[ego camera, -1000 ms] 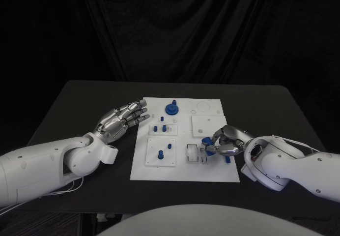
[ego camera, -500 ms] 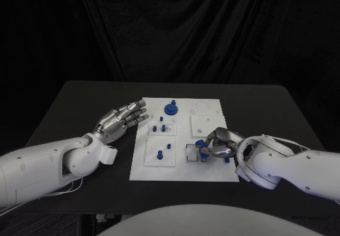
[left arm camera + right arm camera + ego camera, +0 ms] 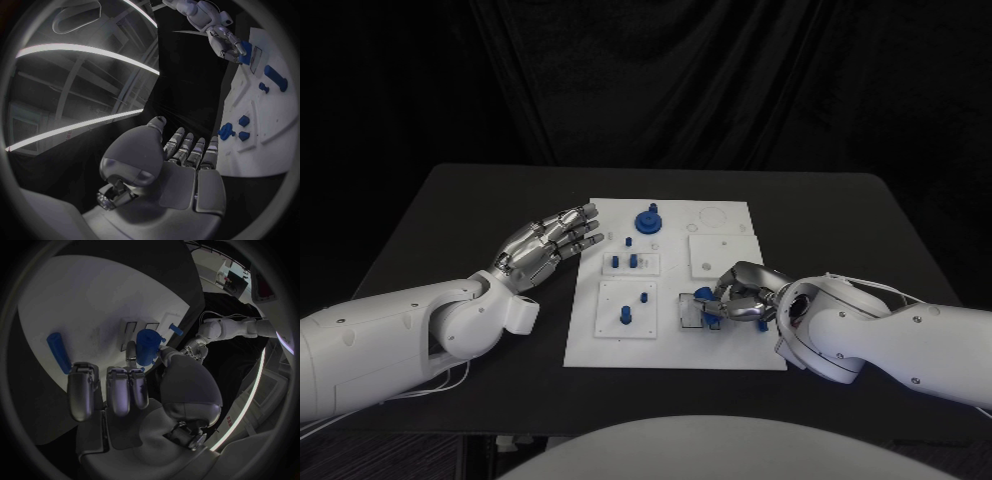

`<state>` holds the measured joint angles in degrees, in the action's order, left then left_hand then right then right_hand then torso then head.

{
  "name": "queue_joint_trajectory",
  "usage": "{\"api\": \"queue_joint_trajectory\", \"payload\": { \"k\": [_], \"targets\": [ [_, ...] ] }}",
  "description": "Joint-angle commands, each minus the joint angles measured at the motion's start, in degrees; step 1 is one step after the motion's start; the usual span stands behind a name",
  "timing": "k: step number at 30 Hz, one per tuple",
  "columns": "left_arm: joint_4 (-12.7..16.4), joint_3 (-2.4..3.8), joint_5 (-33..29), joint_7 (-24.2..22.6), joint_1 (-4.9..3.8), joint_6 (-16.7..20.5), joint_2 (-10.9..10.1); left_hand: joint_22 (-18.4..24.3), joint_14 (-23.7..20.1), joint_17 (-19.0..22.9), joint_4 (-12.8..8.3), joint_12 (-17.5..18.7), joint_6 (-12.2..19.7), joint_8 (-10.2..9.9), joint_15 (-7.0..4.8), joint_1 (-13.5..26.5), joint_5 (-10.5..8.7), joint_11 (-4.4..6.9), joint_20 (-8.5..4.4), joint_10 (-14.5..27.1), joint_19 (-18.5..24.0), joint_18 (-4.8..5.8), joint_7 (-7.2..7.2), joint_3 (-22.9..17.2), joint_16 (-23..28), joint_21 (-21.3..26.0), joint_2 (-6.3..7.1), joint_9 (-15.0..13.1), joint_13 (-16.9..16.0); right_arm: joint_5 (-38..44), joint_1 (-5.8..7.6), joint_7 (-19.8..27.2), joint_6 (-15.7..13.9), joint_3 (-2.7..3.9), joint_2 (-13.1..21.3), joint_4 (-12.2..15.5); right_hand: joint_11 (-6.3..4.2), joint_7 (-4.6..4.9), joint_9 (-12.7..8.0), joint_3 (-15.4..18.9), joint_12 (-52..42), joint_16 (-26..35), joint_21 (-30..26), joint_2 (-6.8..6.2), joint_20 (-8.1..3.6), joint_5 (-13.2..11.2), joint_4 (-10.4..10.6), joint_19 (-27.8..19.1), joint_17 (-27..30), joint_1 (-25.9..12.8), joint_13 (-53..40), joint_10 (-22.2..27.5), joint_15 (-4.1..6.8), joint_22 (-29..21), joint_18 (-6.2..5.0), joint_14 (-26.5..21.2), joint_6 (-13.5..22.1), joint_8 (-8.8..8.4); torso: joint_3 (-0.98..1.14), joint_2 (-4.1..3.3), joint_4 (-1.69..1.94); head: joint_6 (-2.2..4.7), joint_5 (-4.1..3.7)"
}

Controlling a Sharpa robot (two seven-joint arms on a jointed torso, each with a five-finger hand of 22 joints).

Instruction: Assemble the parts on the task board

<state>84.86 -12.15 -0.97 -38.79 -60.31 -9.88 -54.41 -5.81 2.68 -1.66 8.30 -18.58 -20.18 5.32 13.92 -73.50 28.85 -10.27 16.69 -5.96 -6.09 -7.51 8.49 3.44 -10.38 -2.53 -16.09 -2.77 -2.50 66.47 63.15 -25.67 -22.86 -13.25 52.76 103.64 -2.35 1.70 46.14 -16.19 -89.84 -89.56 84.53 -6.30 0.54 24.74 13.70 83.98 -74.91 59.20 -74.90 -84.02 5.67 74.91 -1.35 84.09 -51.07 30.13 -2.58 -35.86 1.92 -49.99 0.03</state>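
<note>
Blue cylindrical part (image 3: 148,346) pinched in right hand (image 3: 740,297) over white task board (image 3: 733,350), left hand (image 3: 548,243) empty, fingers extended.

My left hand (image 3: 548,243) hanging open over bare table (image 3: 473,210) beside the board (image 3: 733,355), board's far right corner unoccupied, upright blue pegs (image 3: 633,262) standing on its left half, my right hand (image 3: 740,296) with a blue part (image 3: 147,346) blocking the near right slots

White task board (image 3: 678,350) lies flat at table middle. Blue cylindrical part (image 3: 148,346) held upright over board's right side, near slotted plate. Blue rod part (image 3: 59,352) lies flat on board. Round blue part (image 3: 649,220) stands near far edge.
</note>
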Motion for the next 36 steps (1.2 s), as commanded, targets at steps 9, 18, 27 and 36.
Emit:
{"api": "queue_joint_trajectory", "payload": {
  "k": [9,18,27,36],
  "targets": [
    [-0.02,0.05,-0.08,-0.65,0.17,-0.94,0.12,-0.01,0.34,-0.08,0.10,-0.11,-0.20,0.27,-0.03,-0.53,0.14,0.06,0.09,-0.28,-0.42,0.60,1.47,-0.44,-0.40,-0.14,0.11,-0.05,-0.02,0.71,-0.18,-0.79,0.71,0.02,-0.54,-0.23,0.82,0.78,-0.34,2.26,-0.16,0.41,-0.52,0.79,0.80,-4.50,1.71,3.04,-13.00,-1.53,-15.10,-5.98,-0.66,12.78,-0.38,5.48,0.05,-0.89,0.04,-0.03,-0.01,-0.01,0.02],
    [-0.12,0.05,-0.08,-0.73,0.22,-1.02,0.21,-0.07,0.39,-0.09,0.11,-0.11,-0.27,0.32,0.02,-0.52,0.15,0.16,0.10,-0.24,-0.54,0.61,1.47,-0.48,-0.48,-0.19,0.11,-0.05,-0.01,0.72,-0.20,-0.68,1.54,0.02,-1.00,-0.57,1.12,1.12,-0.82,5.91,-0.16,0.57,-0.95,2.29,1.03,-11.32,2.96,2.88,-12.58,-4.13,-15.10,-5.98,-0.91,12.65,-0.48,5.40,0.81,-1.93,0.03,-0.01,-0.04,-0.01,0.10],
    [-0.25,0.05,-0.08,-0.62,0.27,-1.12,0.25,-0.07,0.39,-0.09,0.11,-0.11,-0.27,0.32,0.02,-0.52,0.15,0.16,0.10,-0.24,-0.54,0.61,1.47,-0.48,-0.48,-0.19,0.11,-0.05,-0.01,0.72,-0.32,-0.27,1.50,0.01,-1.23,-0.76,1.33,1.35,-1.35,8.33,-0.16,0.61,-1.19,3.26,1.21,-15.11,3.06,2.80,-12.48,-6.20,-15.10,-5.98,-1.10,12.58,-0.54,5.38,1.14,-2.58,0.02,0.02,-0.01,-0.01,0.12],
    [-0.37,0.05,-0.08,-0.41,0.37,-1.27,0.34,-0.07,0.43,-0.10,0.11,-0.05,-0.25,0.36,0.07,-0.52,0.17,0.29,0.11,-0.18,-0.61,0.62,1.47,-0.54,-0.53,-0.22,0.12,-0.04,0.00,0.72,-0.39,0.31,0.62,0.01,-1.18,-0.83,1.45,1.46,-1.68,11.25,-0.16,0.65,-1.40,5.53,1.35,-16.51,3.17,2.75,-12.37,-11.40,-15.10,-5.98,-1.21,12.52,-0.58,5.36,1.19,-2.71,0.05,-0.01,-0.04,-0.01,0.15]
  ]
}}
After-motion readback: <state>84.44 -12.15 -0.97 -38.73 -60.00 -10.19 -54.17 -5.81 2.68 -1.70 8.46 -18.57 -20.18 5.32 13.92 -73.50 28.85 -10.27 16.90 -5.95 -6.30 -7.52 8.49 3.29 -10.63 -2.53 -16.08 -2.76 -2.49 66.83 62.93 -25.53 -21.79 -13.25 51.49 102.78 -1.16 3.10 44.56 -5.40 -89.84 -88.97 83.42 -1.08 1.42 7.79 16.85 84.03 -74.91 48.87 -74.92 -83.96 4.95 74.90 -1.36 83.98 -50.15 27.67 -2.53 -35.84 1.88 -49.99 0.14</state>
